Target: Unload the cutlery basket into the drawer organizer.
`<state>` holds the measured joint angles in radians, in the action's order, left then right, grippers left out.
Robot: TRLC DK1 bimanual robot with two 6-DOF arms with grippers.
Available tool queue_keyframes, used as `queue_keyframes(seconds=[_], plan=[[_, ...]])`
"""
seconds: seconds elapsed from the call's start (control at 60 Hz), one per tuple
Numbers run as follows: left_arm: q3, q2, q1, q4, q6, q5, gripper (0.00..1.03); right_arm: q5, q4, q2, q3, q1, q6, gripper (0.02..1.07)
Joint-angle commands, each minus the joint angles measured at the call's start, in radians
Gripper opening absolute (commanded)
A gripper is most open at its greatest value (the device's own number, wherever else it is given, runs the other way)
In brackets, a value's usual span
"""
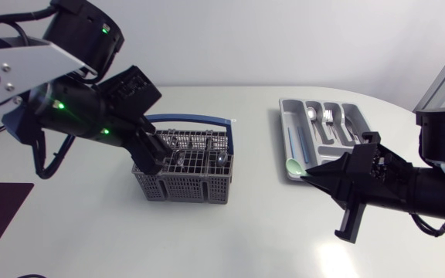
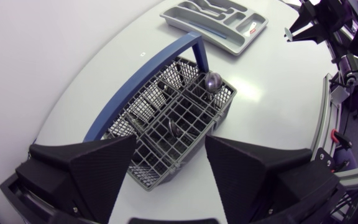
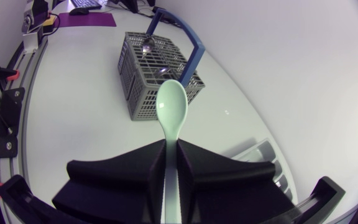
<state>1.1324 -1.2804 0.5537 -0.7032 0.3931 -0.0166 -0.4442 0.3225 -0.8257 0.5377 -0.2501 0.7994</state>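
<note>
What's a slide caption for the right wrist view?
Right end effector shut on a pale green spoon, grey cutlery basket ahead on the table.

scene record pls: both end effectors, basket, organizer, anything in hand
left end effector: open, holding nothing, over the grey wire cutlery basket with blue handle
right end effector: shut on the pale green plastic spoon, bowl pointing ahead
green spoon position: at the near corner of the grey plastic drawer organizer, not yet released
basket contents: shiny metal spoon in a corner compartment; other metal pieces, kind unclear
organizer contents: metal cutlery in several compartments
</note>
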Motion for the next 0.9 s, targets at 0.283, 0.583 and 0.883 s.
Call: queue_keyframes(seconds=[0.283,0.583,0.883], plan=[[-0.069,-0.132,0.115,0.16,-0.082,-0.237,0.75,-0.105,0.158,-0.139,0.128,0.184,0.219,0.08],[-0.068,-0.192,0.121,0.208,-0.103,-0.304,0.68,-0.145,0.311,-0.328,0.278,0.333,0.425,0.08],[-0.065,-0.229,0.132,0.215,-0.12,-0.329,0.65,-0.16,0.357,-0.464,0.378,0.422,0.518,0.08]])
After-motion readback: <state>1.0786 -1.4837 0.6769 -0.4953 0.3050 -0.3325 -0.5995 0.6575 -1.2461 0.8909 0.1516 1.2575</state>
